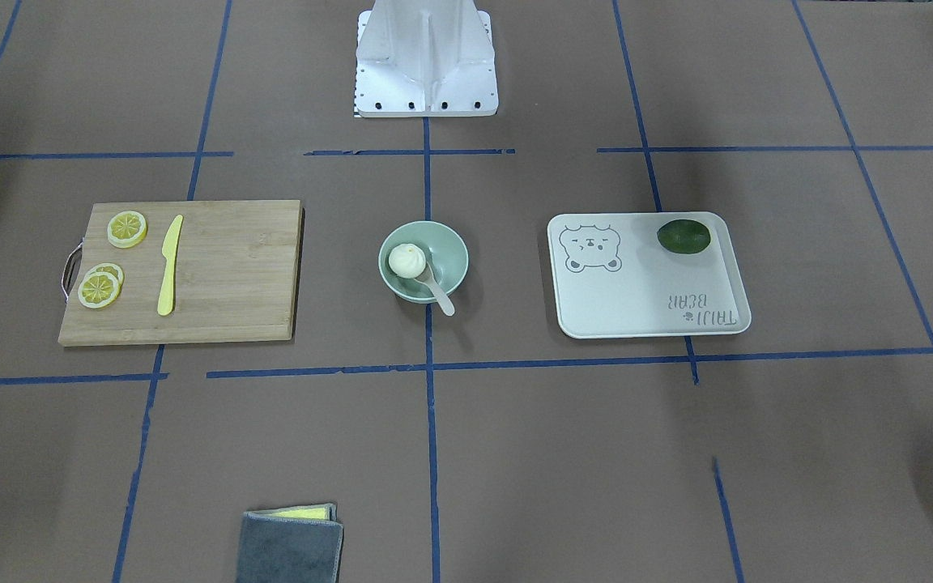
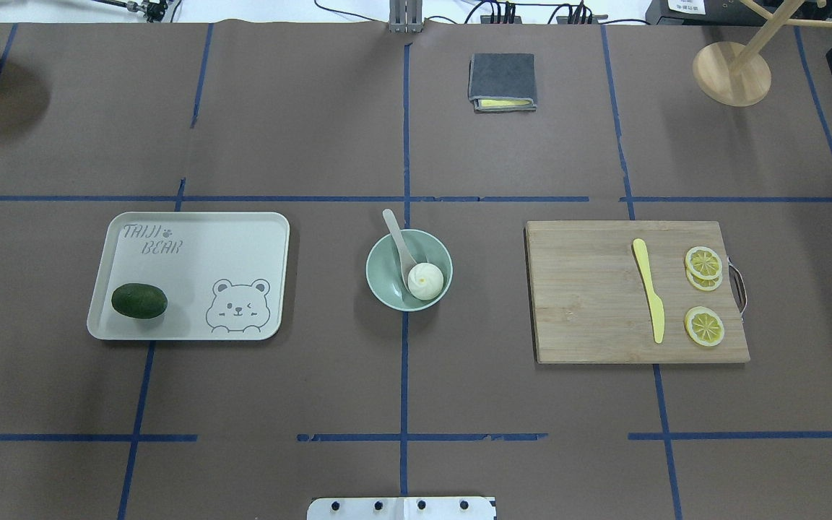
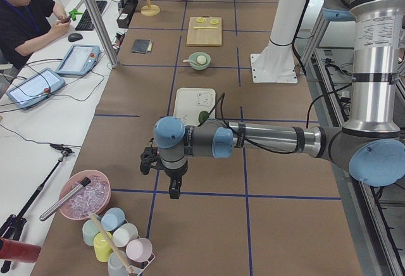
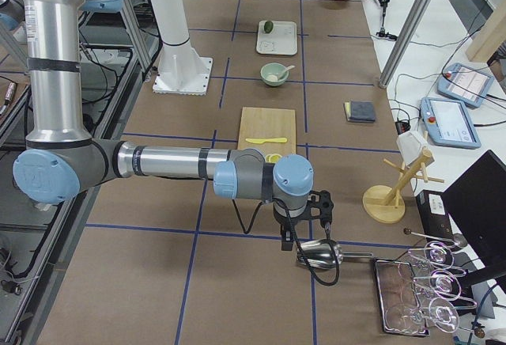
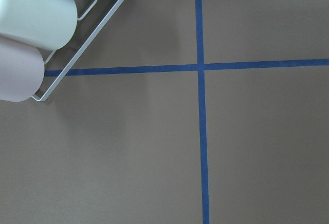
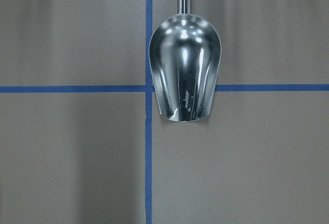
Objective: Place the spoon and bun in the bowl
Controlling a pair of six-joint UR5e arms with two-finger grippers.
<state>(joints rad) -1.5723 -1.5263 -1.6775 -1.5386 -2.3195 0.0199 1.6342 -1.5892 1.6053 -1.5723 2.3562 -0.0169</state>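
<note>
The pale mint-green bowl [image 1: 446,251] stands at the table's middle, also in the overhead view [image 2: 387,278]. The white pleated bun [image 1: 406,261] lies inside it [image 2: 425,280]. The off-white spoon [image 1: 438,293] rests with its scoop in the bowl and its handle over the rim [image 2: 396,235]. My left gripper [image 3: 172,187] hangs far off at the table's left end. My right gripper [image 4: 288,238] hangs at the right end above a metal scoop. Both show only in side views, so I cannot tell whether they are open or shut.
A wooden cutting board [image 1: 240,275] holds lemon slices and a yellow knife [image 1: 168,263]. A white tray [image 1: 645,291] holds a dark green fruit [image 1: 683,236]. A folded grey cloth [image 2: 502,81], a metal scoop [image 6: 185,75] and racked cups [image 5: 36,23] lie further out.
</note>
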